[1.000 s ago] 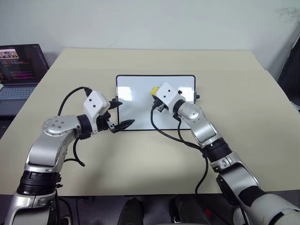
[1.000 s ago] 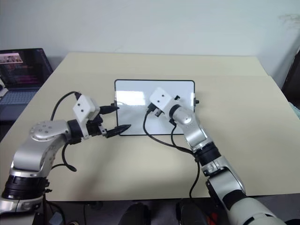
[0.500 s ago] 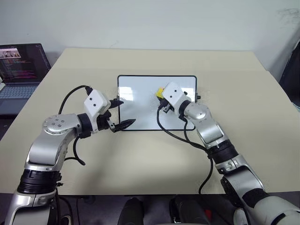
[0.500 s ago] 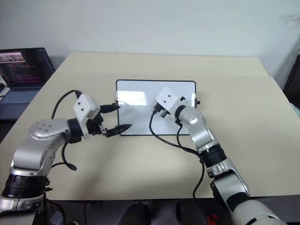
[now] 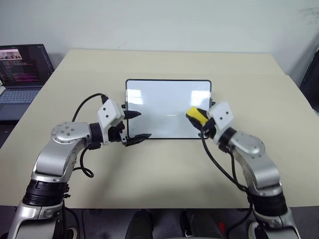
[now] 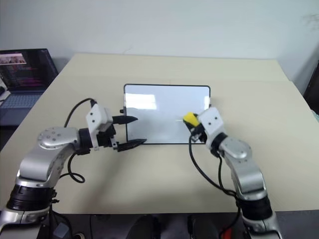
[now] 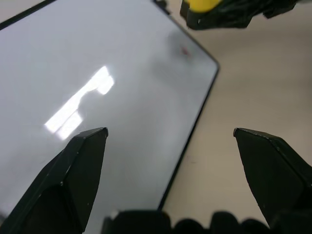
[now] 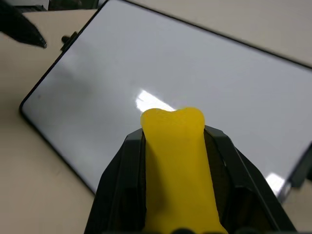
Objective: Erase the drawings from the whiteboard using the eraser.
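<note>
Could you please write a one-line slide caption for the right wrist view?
The right tool grips a yellow eraser above the glossy whiteboard on the beige table.

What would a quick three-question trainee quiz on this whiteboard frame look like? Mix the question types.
1. True or false: the left gripper is shut on the whiteboard.
2. Which gripper holds the yellow eraser? A) left B) right C) neither
3. In a few words: where is the laptop relative to the table?

Key
1. False. Its fingers are spread open at the board's left edge, gripping nothing.
2. B. The right gripper is shut on the eraser, near the board's lower right corner.
3. Off the table's far left corner, lid open, screen lit.
</note>
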Action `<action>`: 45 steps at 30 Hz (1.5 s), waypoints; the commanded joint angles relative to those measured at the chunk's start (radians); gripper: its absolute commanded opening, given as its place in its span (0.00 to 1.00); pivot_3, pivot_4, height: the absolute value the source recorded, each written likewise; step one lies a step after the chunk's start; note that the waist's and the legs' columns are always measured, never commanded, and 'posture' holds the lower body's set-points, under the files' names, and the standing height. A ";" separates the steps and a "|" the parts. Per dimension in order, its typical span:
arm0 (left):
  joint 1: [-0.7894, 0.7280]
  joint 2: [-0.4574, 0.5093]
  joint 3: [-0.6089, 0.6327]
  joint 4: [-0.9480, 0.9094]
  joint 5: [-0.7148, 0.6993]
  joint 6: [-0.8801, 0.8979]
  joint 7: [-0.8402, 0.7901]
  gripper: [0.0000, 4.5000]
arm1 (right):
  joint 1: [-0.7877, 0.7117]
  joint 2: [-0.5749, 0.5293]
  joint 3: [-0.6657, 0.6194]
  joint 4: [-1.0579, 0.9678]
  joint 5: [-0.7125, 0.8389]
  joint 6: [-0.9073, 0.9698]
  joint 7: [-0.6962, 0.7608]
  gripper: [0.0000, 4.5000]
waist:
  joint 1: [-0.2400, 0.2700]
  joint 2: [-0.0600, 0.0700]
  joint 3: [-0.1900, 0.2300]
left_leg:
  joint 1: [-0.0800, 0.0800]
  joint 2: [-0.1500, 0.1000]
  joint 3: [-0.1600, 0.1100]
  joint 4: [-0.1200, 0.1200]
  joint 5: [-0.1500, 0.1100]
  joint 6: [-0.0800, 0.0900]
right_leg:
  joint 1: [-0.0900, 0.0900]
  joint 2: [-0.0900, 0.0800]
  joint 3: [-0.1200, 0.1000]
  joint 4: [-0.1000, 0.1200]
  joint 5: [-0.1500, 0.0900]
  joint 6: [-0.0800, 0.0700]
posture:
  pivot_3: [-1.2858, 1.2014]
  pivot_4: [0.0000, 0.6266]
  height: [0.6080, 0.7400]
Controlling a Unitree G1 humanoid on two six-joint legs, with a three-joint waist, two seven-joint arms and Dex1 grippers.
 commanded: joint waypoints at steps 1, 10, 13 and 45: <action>-0.044 -0.006 -0.031 -0.014 0.001 -0.039 -0.034 1.00 | 0.085 -0.053 0.047 -0.056 -0.045 -0.047 -0.016 0.28 | 0.001 0.000 0.000 | 0.000 0.000 0.001 0.000 0.000 0.000 | 0.000 0.001 -0.001 0.000 0.000 0.001 | 0.52 0.24 1.00; -0.089 0.001 -0.078 0.076 0.052 -0.089 -0.076 1.00 | 0.017 -0.046 0.108 0.071 -0.211 -0.194 -0.178 0.28 | -0.007 0.000 0.000 | 0.001 -0.001 0.002 0.001 0.000 0.000 | 0.000 0.005 0.001 0.001 -0.002 0.004 | 0.52 0.24 1.00; -0.098 0.002 -0.074 0.092 0.051 -0.093 -0.086 1.00 | -0.055 -0.021 0.071 0.158 -0.232 -0.210 -0.245 0.28 | -0.005 0.000 0.000 | 0.000 -0.001 0.002 0.001 0.000 0.000 | 0.000 0.005 0.001 0.000 -0.002 0.004 | 0.52 0.24 1.00; -0.030 0.016 -0.043 0.029 0.033 -0.053 -0.066 1.00 | -0.115 -0.042 0.139 0.290 -0.251 -0.108 -0.170 0.28 | -0.010 -0.001 -0.001 | 0.002 0.000 0.001 0.002 0.001 0.000 | 0.001 0.006 0.002 0.002 -0.001 0.002 | 0.52 0.24 1.00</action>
